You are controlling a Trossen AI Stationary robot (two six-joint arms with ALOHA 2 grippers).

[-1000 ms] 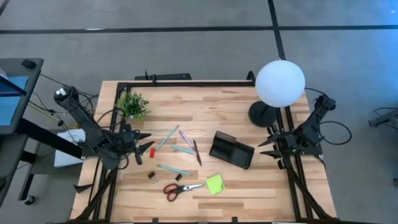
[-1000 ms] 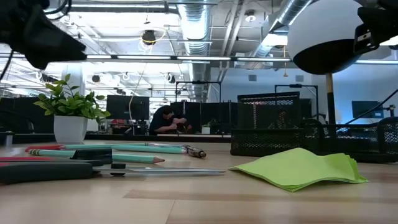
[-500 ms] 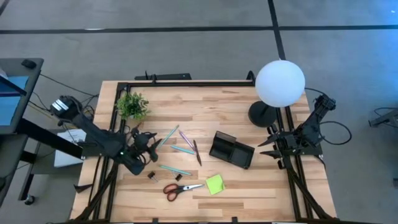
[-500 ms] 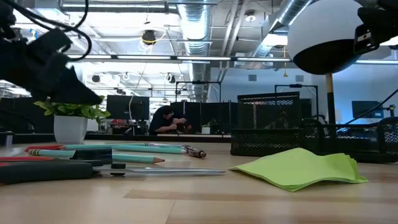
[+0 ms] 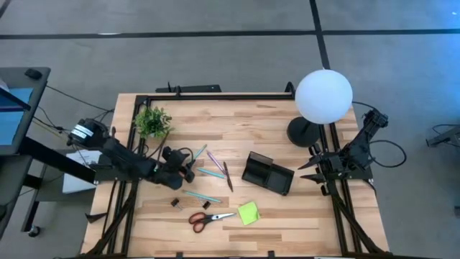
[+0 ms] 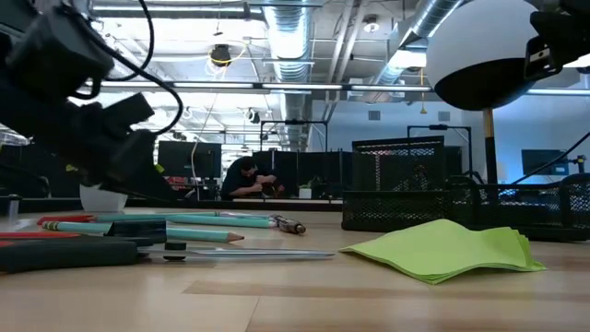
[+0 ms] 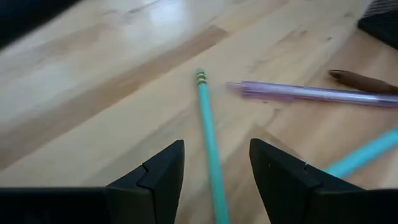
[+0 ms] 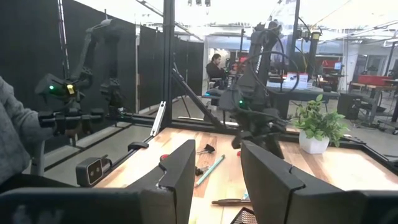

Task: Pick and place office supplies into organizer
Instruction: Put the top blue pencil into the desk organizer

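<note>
Pale wood-plank table (image 5: 237, 122) across the middle of the high view, framed in black rails. Smooth white globe lamp (image 5: 323, 96) at upper right on a round black base. Left arm reaching from the left edge toward centre, left gripper (image 5: 188, 171) low over the pens, fingers (image 7: 155, 180) apart with a thin teal pen (image 7: 208, 140) running between them, nothing clamped. Right gripper (image 5: 305, 169) parked at the right edge, dark wedge-shaped fingers (image 8: 186, 171) apart and empty. Leafy green plant (image 5: 152, 122) in a white pot, upper left. Black mesh organizer (image 5: 267, 173), rectangular, right of centre. Red-handled scissors (image 5: 208, 218) at lower centre, flat. Lime sticky pad (image 5: 249, 212) just right of the scissors, square, sheets slightly curled in the low view. Slim purple pen (image 7: 305, 93) and a dark pen (image 5: 227, 175) left of the organizer. Tiny black clips (image 5: 175, 203) lower left of centre.
</note>
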